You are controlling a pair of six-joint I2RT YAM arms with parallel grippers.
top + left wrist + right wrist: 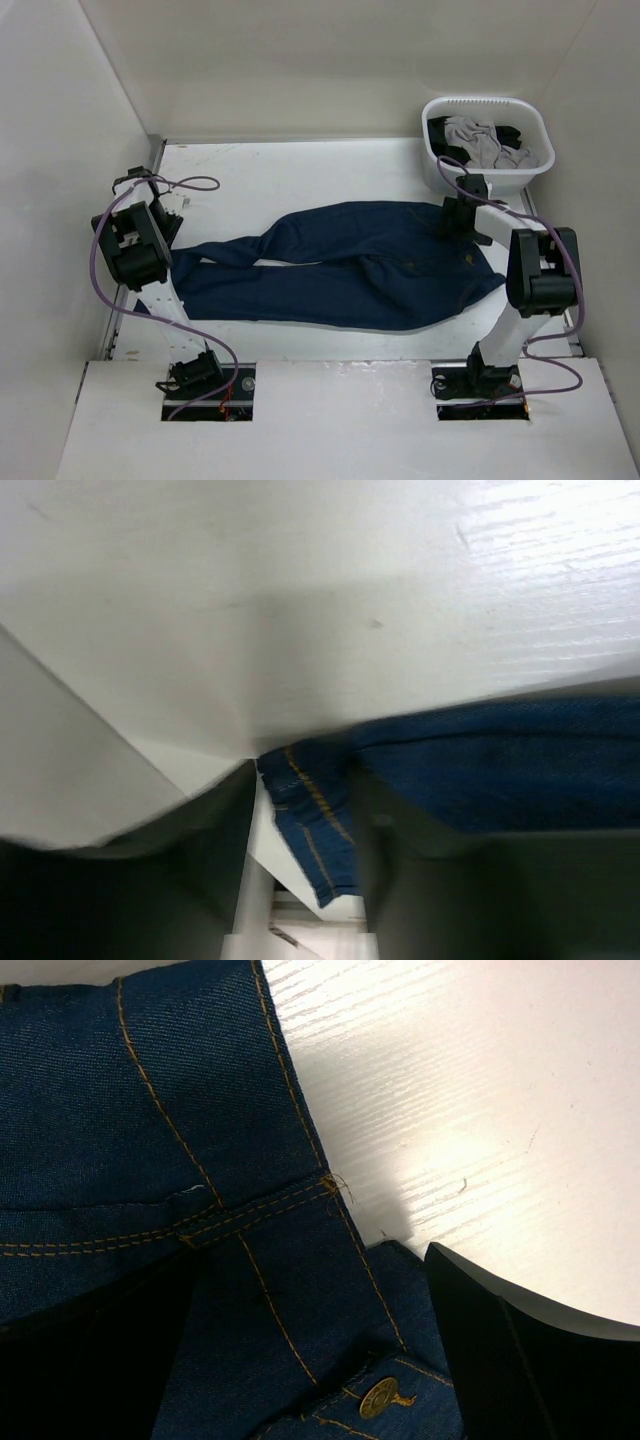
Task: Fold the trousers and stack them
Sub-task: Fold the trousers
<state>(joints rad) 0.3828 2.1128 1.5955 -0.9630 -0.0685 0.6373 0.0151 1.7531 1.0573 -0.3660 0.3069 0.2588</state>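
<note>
The dark navy trousers (370,265) lie flat across the table, waist at the right and both legs reaching left. My left gripper (172,222) is at the end of the far leg. In the left wrist view it (305,770) is part-open and closing on that leg's hem (310,820), which fills the gap between the blurred fingers. My right gripper (457,215) is at the far corner of the waist. In the right wrist view it (312,1260) is open, with its jaws either side of the waistband (260,1290) near the brass button (380,1397). The leather patch is not visible.
A white laundry basket (485,102) holding grey and dark clothes (478,140) stands at the back right, just behind my right arm. White walls close in the table on the left, back and right. The table's left edge (150,160) is beside my left arm.
</note>
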